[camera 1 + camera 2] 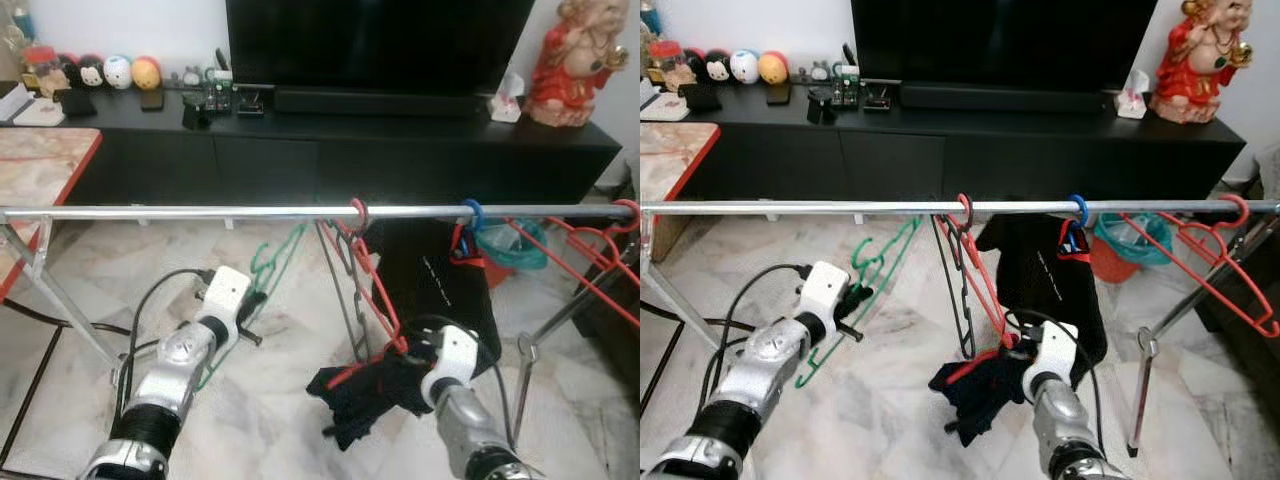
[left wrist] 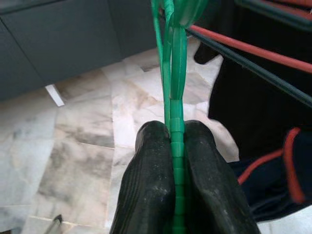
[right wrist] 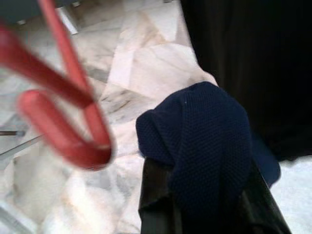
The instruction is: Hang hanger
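Head cam: left end effector [image 1: 255, 290] has the green hanger [image 1: 272, 262] up just under the rail [image 1: 200, 213], not hooked on; right end effector [image 1: 405, 368] sits low by the red hanger [image 1: 375, 280] and a dark garment [image 1: 365, 395]. Left wrist: fingers [image 2: 151, 180] pinched tight on the green hanger. Right wrist: fingers [image 3: 156, 204] are wrapped in the garment, closed on it.

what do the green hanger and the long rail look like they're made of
Thin green hanger pinched in the left gripper: likely plastic, from its slightly glossy, moulded ribbed strip. Long silver clothes rail: apparently metal tubing, bright with reflective highlights along it.
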Motion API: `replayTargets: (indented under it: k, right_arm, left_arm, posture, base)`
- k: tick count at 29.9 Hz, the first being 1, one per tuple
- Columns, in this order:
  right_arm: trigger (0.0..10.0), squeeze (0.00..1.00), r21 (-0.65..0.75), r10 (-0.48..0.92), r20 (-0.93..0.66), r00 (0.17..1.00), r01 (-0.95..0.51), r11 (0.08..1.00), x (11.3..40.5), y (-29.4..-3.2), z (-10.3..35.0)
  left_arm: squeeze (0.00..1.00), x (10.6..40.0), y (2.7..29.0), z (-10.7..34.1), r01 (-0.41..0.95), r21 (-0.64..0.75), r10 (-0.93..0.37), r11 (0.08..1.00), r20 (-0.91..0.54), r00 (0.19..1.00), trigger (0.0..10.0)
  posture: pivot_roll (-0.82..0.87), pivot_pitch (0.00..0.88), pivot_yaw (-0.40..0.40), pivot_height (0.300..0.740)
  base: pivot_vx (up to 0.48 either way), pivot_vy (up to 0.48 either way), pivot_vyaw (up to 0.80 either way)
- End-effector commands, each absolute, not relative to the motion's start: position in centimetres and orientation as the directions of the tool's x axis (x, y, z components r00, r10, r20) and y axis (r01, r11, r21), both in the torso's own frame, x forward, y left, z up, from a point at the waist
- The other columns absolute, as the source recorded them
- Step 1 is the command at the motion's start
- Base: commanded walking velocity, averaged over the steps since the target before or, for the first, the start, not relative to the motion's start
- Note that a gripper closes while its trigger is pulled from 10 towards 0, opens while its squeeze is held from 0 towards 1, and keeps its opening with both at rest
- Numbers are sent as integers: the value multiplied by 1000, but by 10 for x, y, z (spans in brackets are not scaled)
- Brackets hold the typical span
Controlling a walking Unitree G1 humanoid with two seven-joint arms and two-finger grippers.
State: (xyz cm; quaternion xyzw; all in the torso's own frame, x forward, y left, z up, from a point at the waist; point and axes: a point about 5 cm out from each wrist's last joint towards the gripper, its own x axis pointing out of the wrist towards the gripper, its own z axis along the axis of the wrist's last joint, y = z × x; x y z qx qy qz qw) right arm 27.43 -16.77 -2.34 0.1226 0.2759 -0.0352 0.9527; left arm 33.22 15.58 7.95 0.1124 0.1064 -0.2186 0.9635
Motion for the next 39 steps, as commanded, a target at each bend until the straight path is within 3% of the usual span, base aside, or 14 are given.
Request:
replayTargets:
  k: [1,14,39]
  right_arm:
    - [10000,0,207,-13,-507,862,136,969,281,-172,-16]
    - [10000,0,221,-4,-494,869,131,966,282,-169,-15]
    - [10000,0,217,10,-495,869,112,970,278,-169,-18]
  left_arm:
    - [0,336,149,82,479,173,-427,861,-266,864,10000]
    - [0,361,150,100,418,239,-355,876,-267,896,10000]
    - [0,386,131,119,291,217,-227,932,-279,933,10000]
  posture:
    - [32,0,-56,740]
    - [26,0,-44,740]
    - [-7,0,-29,740]
  base:
    - [0,0,0]
    - [0,0,0]
    - [0,0,0]
